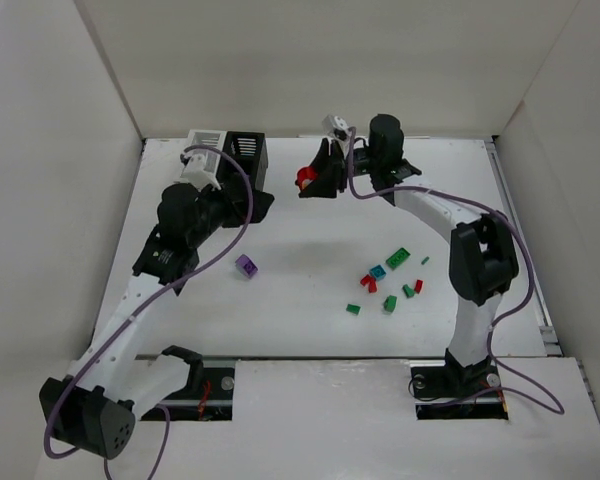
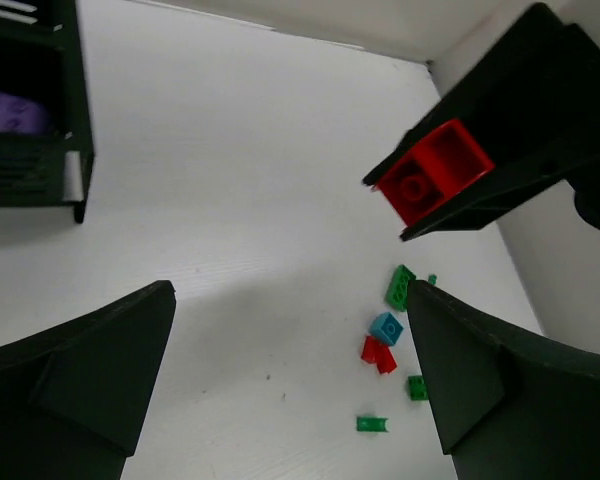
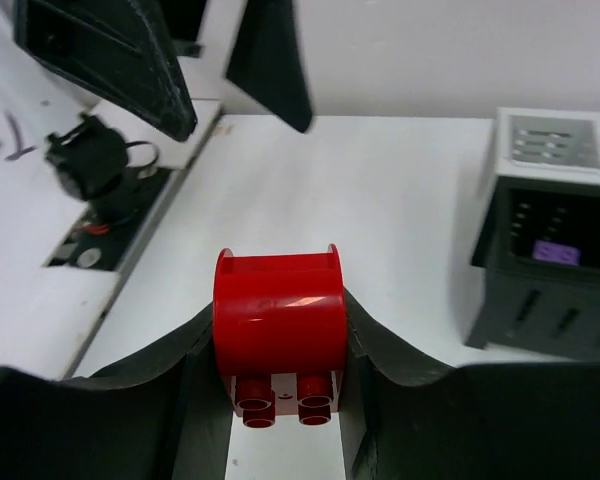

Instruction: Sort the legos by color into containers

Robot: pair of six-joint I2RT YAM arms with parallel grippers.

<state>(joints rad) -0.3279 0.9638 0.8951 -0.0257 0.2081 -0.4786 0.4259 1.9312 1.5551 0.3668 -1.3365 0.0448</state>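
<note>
Green, red and teal plastic bricks (image 1: 377, 271) scattered right on smooth white desk (image 1: 300, 310), purple studded brick (image 1: 245, 265) alone left, open desk beyond, left jaws spread wide beside black slatted box (image 1: 248, 160), white box (image 1: 206, 140) joined at far edge, right jaws pinching rounded red brick (image 3: 278, 320)

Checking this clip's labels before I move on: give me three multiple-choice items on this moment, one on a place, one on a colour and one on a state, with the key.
1. Which place holds a purple brick?
A) the black container
B) the white container
C) neither container

2. What colour is the brick in the right gripper?
A) green
B) red
C) teal

3. How is the left gripper?
A) open and empty
B) shut on a brick
C) shut on nothing

Key:
1 A, since the right wrist view shows purple inside the black box.
2 B, since both wrist views show a red brick clamped there.
3 A, since its jaws stand wide apart with nothing between them.
</note>
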